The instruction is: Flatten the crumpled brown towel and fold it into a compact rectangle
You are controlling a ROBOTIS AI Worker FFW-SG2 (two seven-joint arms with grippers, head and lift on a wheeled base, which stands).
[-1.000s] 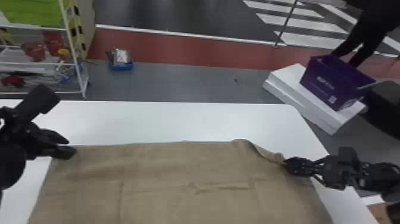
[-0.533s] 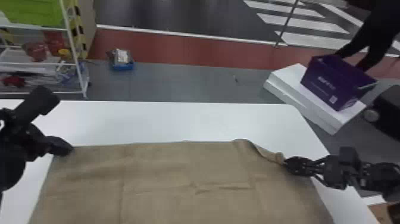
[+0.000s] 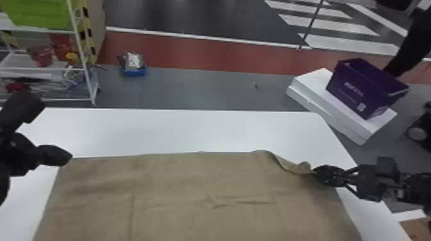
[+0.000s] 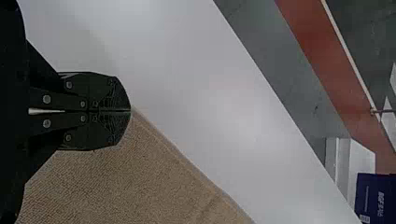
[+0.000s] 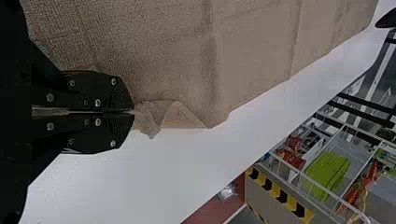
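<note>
The brown towel (image 3: 179, 182) lies spread over the white table, with a few creases near its middle and a curled fold at its far right corner. At its far left corner is my left gripper (image 3: 66, 157), and in the left wrist view that gripper (image 4: 130, 111) has its fingers pressed together on the towel's corner (image 4: 135, 114). My right gripper (image 3: 316, 171) holds the far right corner; in the right wrist view the gripper (image 5: 132, 112) is shut on bunched cloth (image 5: 147, 119) beside a small folded-over flap.
A strip of bare white table (image 3: 192, 128) runs beyond the towel's far edge. On the floor past it are a purple bin (image 3: 359, 91) on a white box (image 3: 308, 86) and a small blue tray (image 3: 134, 71). A wire shelf (image 3: 48, 67) stands at the far left.
My left gripper's fingers, apart one second ago, have come together at the towel's far left corner. The right gripper and the cloth it holds have stayed put.
</note>
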